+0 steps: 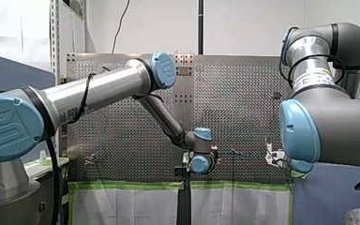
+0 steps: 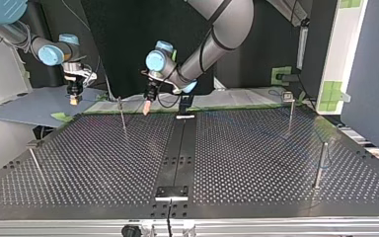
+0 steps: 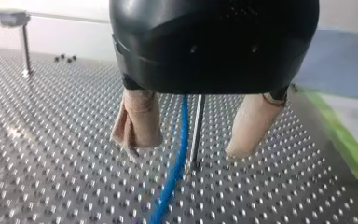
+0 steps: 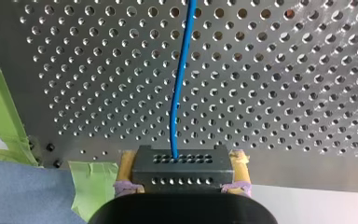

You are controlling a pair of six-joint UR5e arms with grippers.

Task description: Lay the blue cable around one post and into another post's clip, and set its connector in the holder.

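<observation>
1. Blue cable (image 4: 179, 93) comes out of the black connector (image 4: 182, 170) and runs straight ahead of my right claw (image 4: 182, 157), over the perforated worktop (image 4: 284, 93).
2. My right claw is clenched on the connector: its yellow pads (image 4: 127, 169) press the block's two sides.
3. Connector and claw sit at the worktop's edge, with green tape (image 4: 91, 182) just beside the claw.
4. In the left wrist view the cable passes through the gap between the fingers of my left claw (image 3: 189, 151), touching neither.
5. My left claw is released: its beige pads (image 3: 137, 121) stand well apart with nothing gripped.
6. A thin post (image 3: 196, 126) shows in that same gap, just beside the cable; whether it stands between the fingers or somewhat ahead of them cannot be told.
7. In the top view my left claw hangs at the worktop's far edge, and my right claw is well apart from it, beyond the worktop's corner.
</observation>
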